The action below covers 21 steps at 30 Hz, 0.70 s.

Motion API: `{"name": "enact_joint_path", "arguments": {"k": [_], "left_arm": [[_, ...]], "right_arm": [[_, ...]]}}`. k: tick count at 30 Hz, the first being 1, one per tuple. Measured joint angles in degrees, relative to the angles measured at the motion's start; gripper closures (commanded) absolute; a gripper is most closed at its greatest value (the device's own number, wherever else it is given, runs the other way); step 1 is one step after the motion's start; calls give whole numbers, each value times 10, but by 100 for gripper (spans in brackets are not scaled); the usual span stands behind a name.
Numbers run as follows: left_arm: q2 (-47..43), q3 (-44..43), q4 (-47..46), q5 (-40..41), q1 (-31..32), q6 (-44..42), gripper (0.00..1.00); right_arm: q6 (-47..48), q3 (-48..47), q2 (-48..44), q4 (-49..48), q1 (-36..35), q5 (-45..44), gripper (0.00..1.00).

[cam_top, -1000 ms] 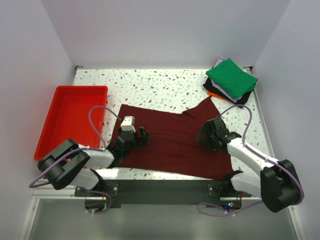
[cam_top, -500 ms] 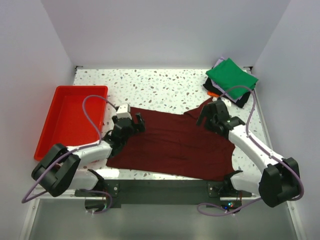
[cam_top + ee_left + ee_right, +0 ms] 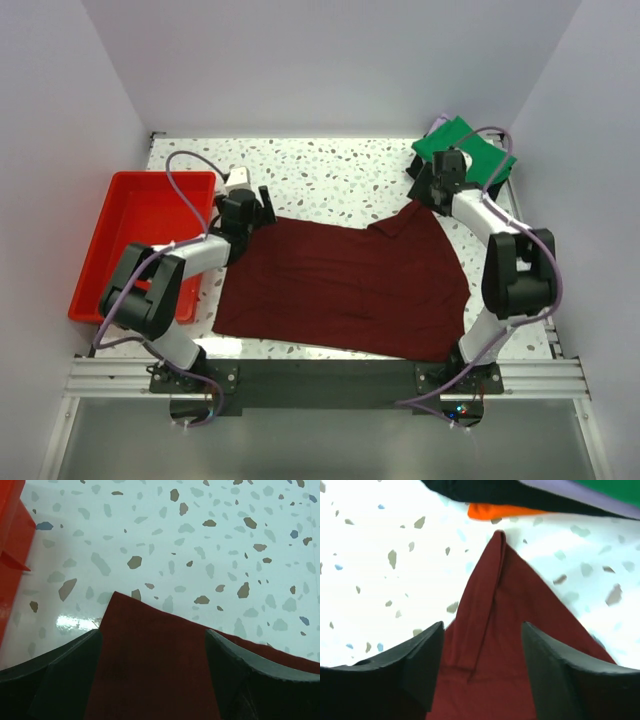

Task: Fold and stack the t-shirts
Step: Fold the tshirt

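Note:
The large dark maroon t-shirt lies spread flat in the middle of the table. My left gripper is open over its far left corner; in the left wrist view that corner lies between the spread fingers. My right gripper is open over the far right pointed corner; in the right wrist view that corner lies between the fingers. The folded stack has the green shirt on top; orange, black and lavender edges show just beyond the maroon tip.
A red plastic tray stands at the left, close to my left arm. The folded stack sits in the far right corner against the wall. White walls close in the speckled table on three sides.
Both arms have moved away from me across the maroon shirt, from over its left and right sides to its far left and far right corners. The shirt lies flatter.

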<state>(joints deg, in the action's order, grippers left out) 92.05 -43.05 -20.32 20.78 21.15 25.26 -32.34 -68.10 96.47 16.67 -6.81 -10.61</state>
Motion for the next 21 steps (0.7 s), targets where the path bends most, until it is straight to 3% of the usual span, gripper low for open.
{"name": "enact_joint_path", "arguments": {"k": [8,21], "left_arm": [[27,-33,23,-24,-16,-9,12],[47,-73,59,-41,-19,-9,14]], "right_arm": [[0,-60,132,-35,50,53,46],[-6,-92,200,-89,59,79,66]]}}
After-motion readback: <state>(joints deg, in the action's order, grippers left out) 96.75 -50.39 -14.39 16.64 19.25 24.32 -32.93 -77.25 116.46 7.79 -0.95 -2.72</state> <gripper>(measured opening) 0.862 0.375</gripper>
